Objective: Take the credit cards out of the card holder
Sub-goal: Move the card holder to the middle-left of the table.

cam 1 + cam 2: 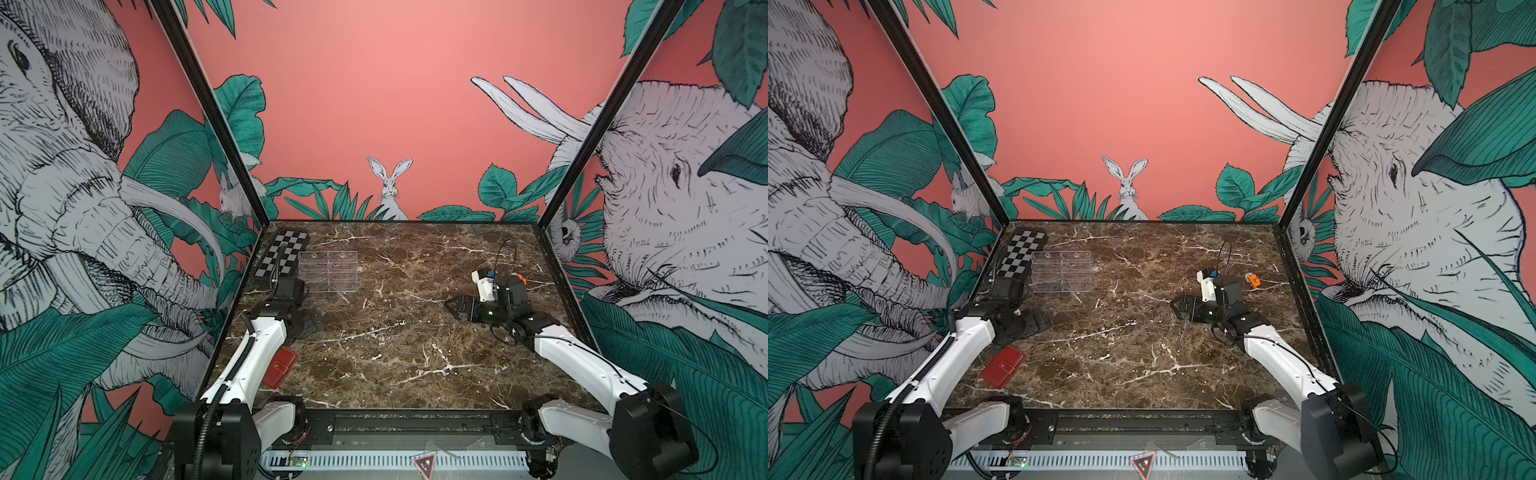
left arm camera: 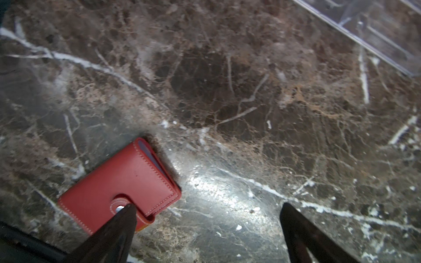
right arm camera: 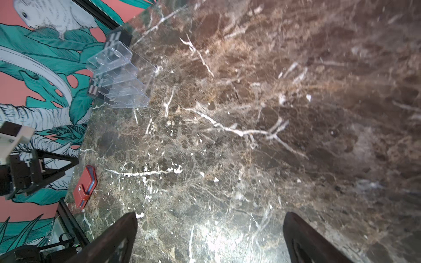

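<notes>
Now, your left fingers (image 2: 118,230): spread wide and gripping nothing, with bare marble between the two dark tips
Left gripper (image 2: 207,206): hangs low over the left side of the surface (image 1: 415,353), pointed downward; in its wrist view one tip lines up with the silver stud of the snap tab (image 2: 120,205), and you cannot tell whether it touches
Card holder (image 2: 118,182) (image 1: 282,368) (image 1: 1003,365): closed, lying flat, red with pale stitching along its rim, the tab folded over and fastened; you find it near the left edge of the surface, toward the near left corner, just beside the left arm in both top views
Credit cards: you cannot make them out; only a pale bluish edge shows at the holder's open side
Your right fingers (image 3: 114,239): likewise parted wide and empty, with only veined marble between them
Right gripper (image 3: 210,215) (image 1: 455,309): sits low over the right half of the surface, aimed across toward the left side, well apart from the card holder
Clear acrylic rack (image 1: 328,270) (image 1: 1061,270): stands upright toward the far left corner, its stepped tiers facing the near edge
Checkered board (image 1: 282,255) (image 1: 1019,253): lies flat along the left edge at the far left corner, just beside the rack
Surface: dark brown marble with white veins, glaring brightly under each wrist camera
</notes>
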